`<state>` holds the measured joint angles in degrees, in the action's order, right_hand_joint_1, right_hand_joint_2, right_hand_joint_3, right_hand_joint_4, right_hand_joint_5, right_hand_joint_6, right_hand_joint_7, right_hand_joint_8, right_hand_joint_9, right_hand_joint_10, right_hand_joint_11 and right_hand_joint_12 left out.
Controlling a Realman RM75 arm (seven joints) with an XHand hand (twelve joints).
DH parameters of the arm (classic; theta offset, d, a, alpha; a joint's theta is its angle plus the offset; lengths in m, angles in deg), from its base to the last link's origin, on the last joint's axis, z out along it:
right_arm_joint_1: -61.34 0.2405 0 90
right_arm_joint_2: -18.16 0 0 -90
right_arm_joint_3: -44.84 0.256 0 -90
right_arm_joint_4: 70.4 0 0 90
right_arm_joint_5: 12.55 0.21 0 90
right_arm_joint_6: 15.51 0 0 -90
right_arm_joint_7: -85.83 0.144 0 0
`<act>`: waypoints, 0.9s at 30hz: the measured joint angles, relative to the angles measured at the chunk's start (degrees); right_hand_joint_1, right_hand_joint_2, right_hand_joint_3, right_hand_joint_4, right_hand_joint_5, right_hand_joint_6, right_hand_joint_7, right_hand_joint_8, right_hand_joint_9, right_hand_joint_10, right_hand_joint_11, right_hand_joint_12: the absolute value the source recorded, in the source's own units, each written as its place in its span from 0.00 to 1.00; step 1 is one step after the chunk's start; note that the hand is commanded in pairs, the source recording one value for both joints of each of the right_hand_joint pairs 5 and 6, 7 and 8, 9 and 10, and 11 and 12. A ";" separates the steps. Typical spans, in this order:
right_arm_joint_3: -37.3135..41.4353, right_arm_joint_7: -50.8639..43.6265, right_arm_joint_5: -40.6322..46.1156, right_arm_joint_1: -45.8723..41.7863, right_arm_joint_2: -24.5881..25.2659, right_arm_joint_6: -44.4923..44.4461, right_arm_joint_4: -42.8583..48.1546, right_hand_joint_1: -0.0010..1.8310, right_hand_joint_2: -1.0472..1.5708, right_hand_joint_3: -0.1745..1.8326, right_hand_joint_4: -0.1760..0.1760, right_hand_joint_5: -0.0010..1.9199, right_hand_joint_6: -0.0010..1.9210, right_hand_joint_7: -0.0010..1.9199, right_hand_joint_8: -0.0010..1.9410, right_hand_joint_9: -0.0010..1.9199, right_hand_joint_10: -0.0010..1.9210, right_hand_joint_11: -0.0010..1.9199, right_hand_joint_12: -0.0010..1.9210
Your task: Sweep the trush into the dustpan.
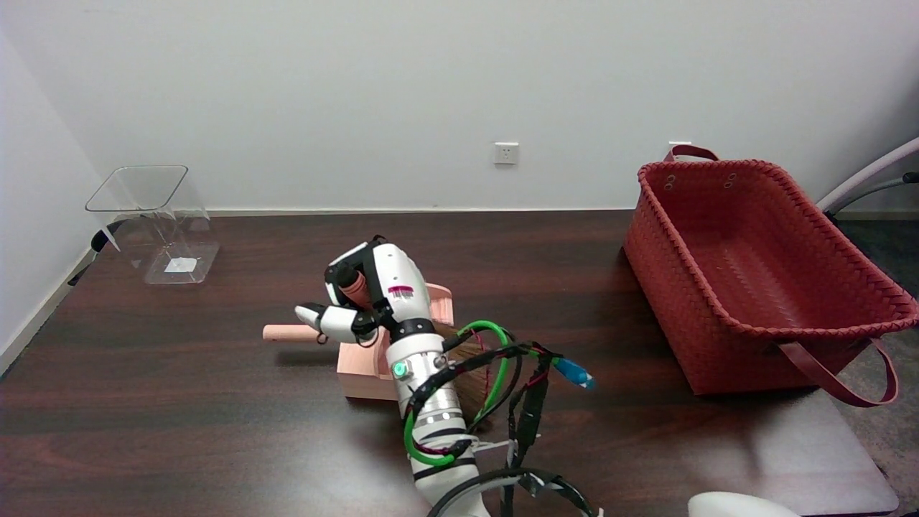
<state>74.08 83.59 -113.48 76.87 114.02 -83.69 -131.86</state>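
Observation:
My right hand (370,294) hovers over the middle of the dark table, its fingers wrapped around the pink handle of a small broom (355,287). The broom's brown bristles (470,384) show behind my wrist and its cables. A pink dustpan (359,370) lies flat under the hand, with its round handle (287,333) sticking out to the left. My forearm covers much of the pan, so its inside is hidden. No trash is visible on the table.
A large red woven basket (761,280) with strap handles stands at the right. A clear plastic container (154,222) stands at the far left by the wall. The dark wooden table (179,416) runs along a white wall.

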 measured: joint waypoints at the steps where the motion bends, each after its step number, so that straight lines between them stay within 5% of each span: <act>1: -0.01 0.99 0.19 0.30 0.21 0.09 0.19 0.72 1.00 0.17 0.50 1.00 1.00 1.00 0.99 1.00 1.00 0.88 0.88; 27: 0.30 18.40 4.40 4.36 1.60 1.75 -0.62 0.73 1.00 0.18 0.50 1.00 1.00 1.00 0.99 1.00 1.00 0.89 0.89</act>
<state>74.39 101.99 -109.08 81.23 115.62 -81.94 -132.48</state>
